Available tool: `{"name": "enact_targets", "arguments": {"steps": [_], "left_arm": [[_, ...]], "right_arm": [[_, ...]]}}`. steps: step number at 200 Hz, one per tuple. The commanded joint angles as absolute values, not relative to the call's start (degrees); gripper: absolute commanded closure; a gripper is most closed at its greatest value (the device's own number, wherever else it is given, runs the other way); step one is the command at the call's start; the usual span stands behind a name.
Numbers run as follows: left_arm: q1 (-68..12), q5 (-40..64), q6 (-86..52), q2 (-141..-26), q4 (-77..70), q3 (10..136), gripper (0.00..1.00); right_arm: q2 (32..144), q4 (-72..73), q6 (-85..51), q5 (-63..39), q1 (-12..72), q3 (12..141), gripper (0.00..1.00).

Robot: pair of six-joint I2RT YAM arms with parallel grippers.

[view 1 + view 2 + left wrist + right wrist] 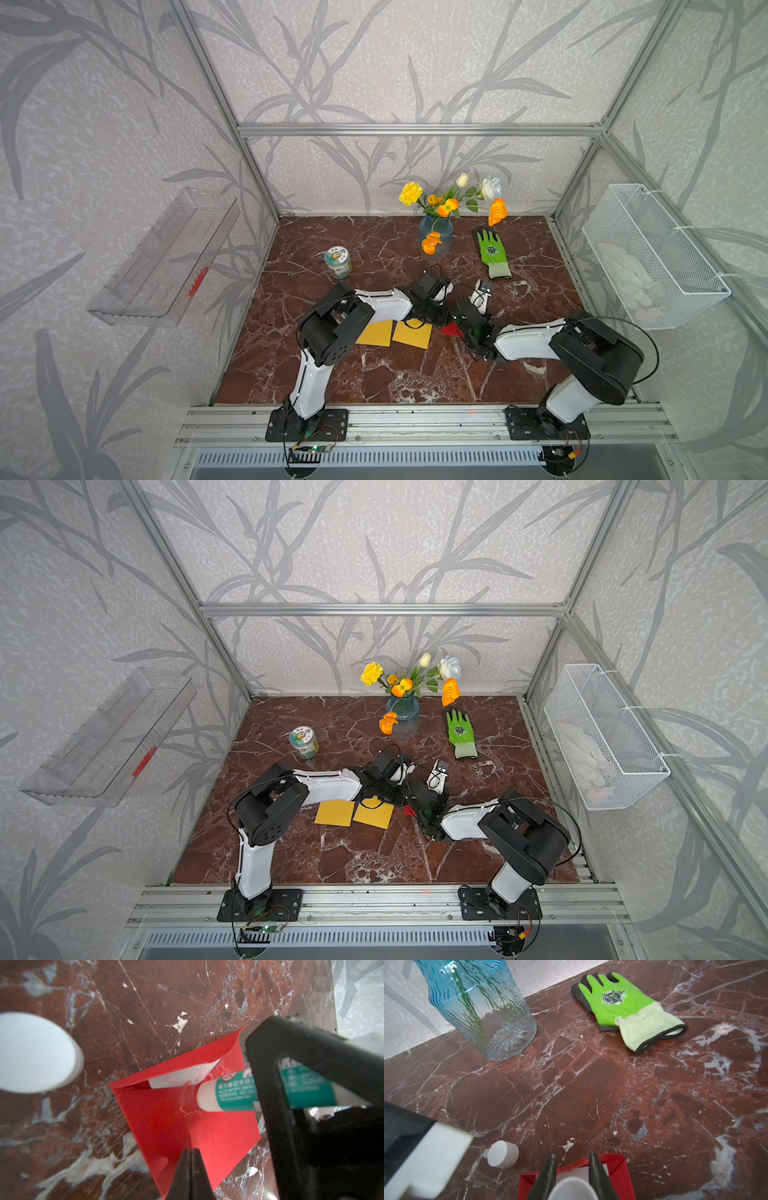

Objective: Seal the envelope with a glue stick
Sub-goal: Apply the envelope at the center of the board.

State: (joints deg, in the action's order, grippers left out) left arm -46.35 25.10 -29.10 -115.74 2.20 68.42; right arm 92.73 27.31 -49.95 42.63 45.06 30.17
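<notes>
Both claws meet mid-table over the red envelope (166, 1122), which lies flat on the marbled table (591, 1084) just right of two yellow sheets (392, 332). The right claw (572, 1164) is clamped on the glue stick (234, 1093), so the stick is already in hand and this is the right arm's job. The left claw (191, 1153) has its tips pressed together on the envelope's closed end, well away from the mouth. I can't tell whether it pinches the paper or only pins it. Here's the relation that counts: the stick slants down out of the right claw, tilted and not upright, with its bare white tip touching the paper just beside the mouth, where a white sheet peeks out. My guess is the next stroke runs the tip along that opening while the left claw steadies the paper. The stick is a white tube with a teal-green printed band, uncapped. Wispy glue strands sit around its tip. Its ribbed white cap (503, 1154) stands loose on the table, left of the envelope.
</notes>
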Motion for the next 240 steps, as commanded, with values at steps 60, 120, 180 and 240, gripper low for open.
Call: {"name": "enact_targets", "arguments": {"steps": [60, 120, 180, 240], "left_arm": [[-46.9, 24.0, -28.7, -117.9, 5.2, 67.6, 1.00], [-46.9, 24.4, -28.6, -118.1, 5.6, 67.7, 1.00], [-46.8, 23.8, -28.5, -118.5, 6.8, 67.8, 1.00], [-46.5, 23.8, -28.7, -118.5, 7.1, 67.7, 1.00]], "right_arm": [[97.1, 26.6, -52.9, 37.2, 48.9, 32.6, 1.00], [97.5, 25.4, -53.0, 39.5, 50.2, 32.6, 1.00], [94.2, 27.3, -50.4, 43.5, 50.2, 28.6, 1.00], [87.8, 27.6, -49.3, 41.9, 48.9, 26.2, 1.00]]}}
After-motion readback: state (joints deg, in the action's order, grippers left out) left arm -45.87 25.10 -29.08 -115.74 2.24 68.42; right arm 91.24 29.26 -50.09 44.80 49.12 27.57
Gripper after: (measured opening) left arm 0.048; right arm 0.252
